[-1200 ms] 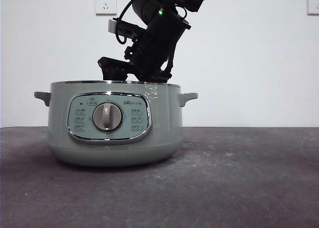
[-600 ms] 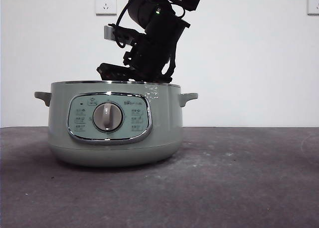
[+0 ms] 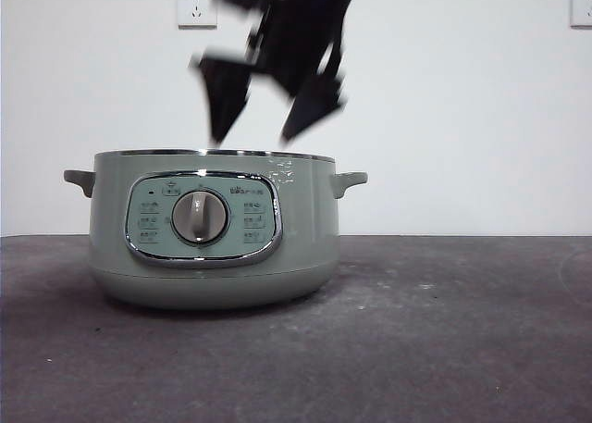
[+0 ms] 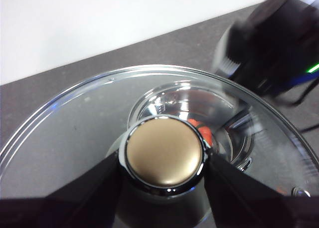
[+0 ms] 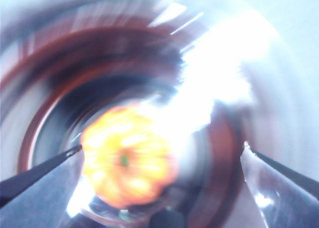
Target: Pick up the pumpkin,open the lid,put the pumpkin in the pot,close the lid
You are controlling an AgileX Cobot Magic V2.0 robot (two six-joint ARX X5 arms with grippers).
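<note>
The pumpkin (image 5: 127, 155) lies down in the pot (image 3: 305, 229), seen blurred in my right wrist view directly below my right end effector (image 5: 162, 158), whose jaws stand wide apart and hold nothing. In the front view that end effector (image 3: 268, 118) hangs smeared above the pot's open rim, just clear of it. The pumpkin faces up at me, stem toward the camera, so it has no long axis worth aligning to. I judge the placing step done and the closing step next.

My left end effector (image 4: 162, 160) grips the lid (image 4: 75, 128) by its knob (image 4: 164, 158), one jaw pressed on each side, the glass dome spreading out beneath. Through the glass a speck of orange-red shows just beside the knob, but the lid is held away from the pot; I cannot tell how high or how far. The other arm's dark body looms at one edge of that view, so I judge the right arm must clear the opening before the lid comes down.

The pot stands on the dark surface (image 3: 444, 330), its control panel (image 3: 203, 217) and dial (image 3: 199, 217) facing the front camera. Small labels ring the dial, but they are too small to read. Two wall sockets (image 3: 196, 5) sit high behind.
</note>
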